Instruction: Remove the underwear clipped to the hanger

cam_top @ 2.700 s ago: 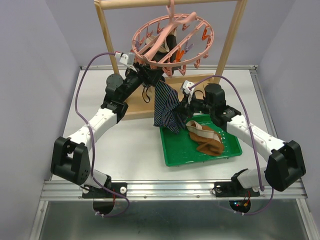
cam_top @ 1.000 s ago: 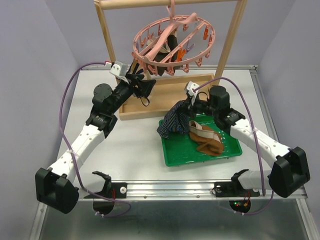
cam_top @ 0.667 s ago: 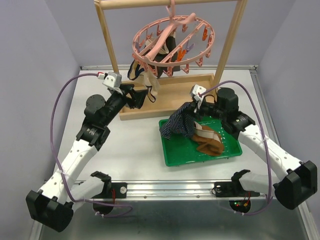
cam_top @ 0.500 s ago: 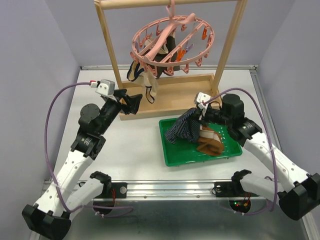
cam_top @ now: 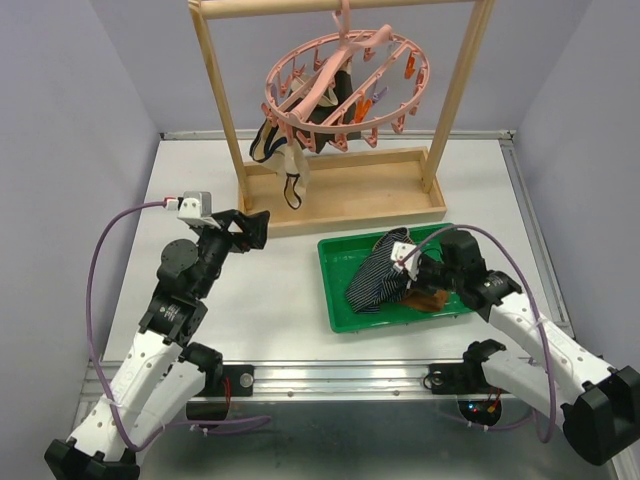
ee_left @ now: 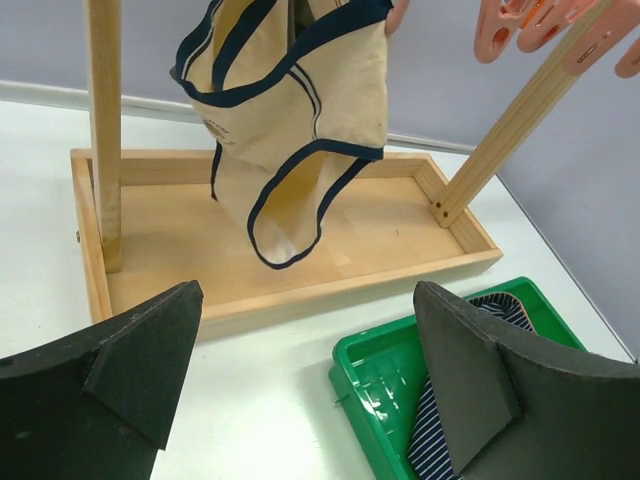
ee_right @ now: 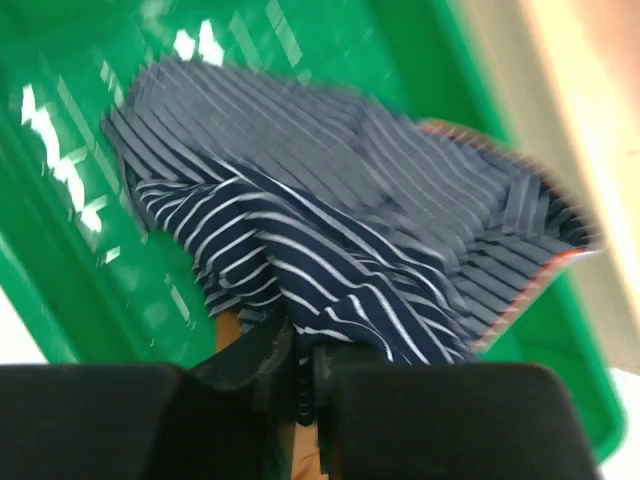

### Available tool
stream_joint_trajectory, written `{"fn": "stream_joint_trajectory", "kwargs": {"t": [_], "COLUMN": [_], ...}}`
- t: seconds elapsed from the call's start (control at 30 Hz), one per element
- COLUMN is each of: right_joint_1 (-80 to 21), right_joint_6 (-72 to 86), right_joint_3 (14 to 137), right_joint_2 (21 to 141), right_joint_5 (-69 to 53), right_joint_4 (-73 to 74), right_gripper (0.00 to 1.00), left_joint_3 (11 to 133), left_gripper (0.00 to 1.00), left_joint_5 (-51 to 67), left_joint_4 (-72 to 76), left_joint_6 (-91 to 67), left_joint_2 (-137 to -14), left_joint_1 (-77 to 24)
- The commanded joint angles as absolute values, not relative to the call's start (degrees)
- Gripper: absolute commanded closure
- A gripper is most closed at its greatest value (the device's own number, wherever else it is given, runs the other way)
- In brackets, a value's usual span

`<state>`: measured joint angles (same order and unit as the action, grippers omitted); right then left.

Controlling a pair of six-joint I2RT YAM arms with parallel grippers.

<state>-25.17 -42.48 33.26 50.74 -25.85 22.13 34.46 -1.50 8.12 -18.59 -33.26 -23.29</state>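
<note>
The pink hanger (cam_top: 345, 85) hangs from the wooden frame's top bar. Beige underwear with navy trim (cam_top: 290, 165) hangs clipped at its left and shows in the left wrist view (ee_left: 300, 110). Dark underwear (cam_top: 338, 100) hangs under the ring's middle. My right gripper (cam_top: 408, 272) is shut on the navy striped underwear (cam_top: 375, 282), which lies in the green tray (cam_top: 335, 295); the right wrist view shows the cloth (ee_right: 340, 250) pinched at the gripper (ee_right: 303, 365). Brown underwear (cam_top: 437, 299) lies beneath it. My left gripper (cam_top: 250, 228) is open and empty, high over the table, away from the hanger.
The wooden frame has a box base (cam_top: 345, 195) and two slanted posts (cam_top: 222, 100) behind the tray. In the left wrist view the base (ee_left: 300, 270) lies ahead and the tray's corner (ee_left: 365, 385) sits at the lower right. Grey walls enclose the table.
My right gripper carried the navy striped underwear down from the hanger into the green tray. My left arm drew back from the hanger to the near left, gripper open.
</note>
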Motion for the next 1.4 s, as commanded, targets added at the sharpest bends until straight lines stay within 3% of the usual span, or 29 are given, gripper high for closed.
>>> {"fn": "stream_joint_trajectory", "kwargs": {"t": [0.0, 0.03, 0.07, 0.13, 0.23, 0.3, 0.87, 1.2, 1.37], "right_joint_1": [-24.87, -24.87, -24.87, -24.79, -23.73, -22.94, -20.3, -19.16, -19.16], "right_joint_6": [-48.51, -48.86, -49.22, -49.31, -47.73, -46.94, -43.51, -35.86, -34.8], "right_joint_3": [28.41, 27.61, 26.99, 26.37, 27.07, 28.38, 36.73, 43.41, 43.6], "right_joint_2": [48.52, 48.17, 47.64, 46.33, 45.0, 44.3, 36.83, 37.7, 37.97], "right_joint_5": [-24.18, -23.65, -23.03, -20.58, -16.71, -14.6, -4.92, -15.89, -27.14], "right_joint_4": [23.91, 23.91, 23.91, 23.82, 23.99, 24.6, 31.99, 31.29, 30.85], "right_gripper": [0.83, 0.79, 0.67, 0.53, 0.09, 0.0, 0.0, 0.0, 0.0], "left_joint_3": [34.36, 34.54, 34.72, 35.15, 36.3, 37.35, 44.2, 49.39, 50.27], "left_gripper": [0.01, 0.01, 0.01, 0.01, 0.02, 0.02, 0.07, 0.1, 0.1], "left_joint_5": [-3.51, -3.69, -4.21, -4.92, -6.59, -7.03, 6.23, 10.72, 10.37], "left_joint_4": [9.49, 9.49, 9.49, 9.41, 9.58, 10.02, 26.36, 29.36, 29.44], "left_joint_6": [-21.88, -22.41, -22.67, -23.38, -25.57, -27.06, -26.81, -22.94, -19.44], "left_joint_2": [-33.04, -33.22, -33.4, -34.36, -36.47, -37.79, -56.94, -64.33, -63.28], "left_joint_1": [-23.47, -23.47, -23.47, -23.47, -23.47, -23.47, -23.55, -23.64, -23.73]}}
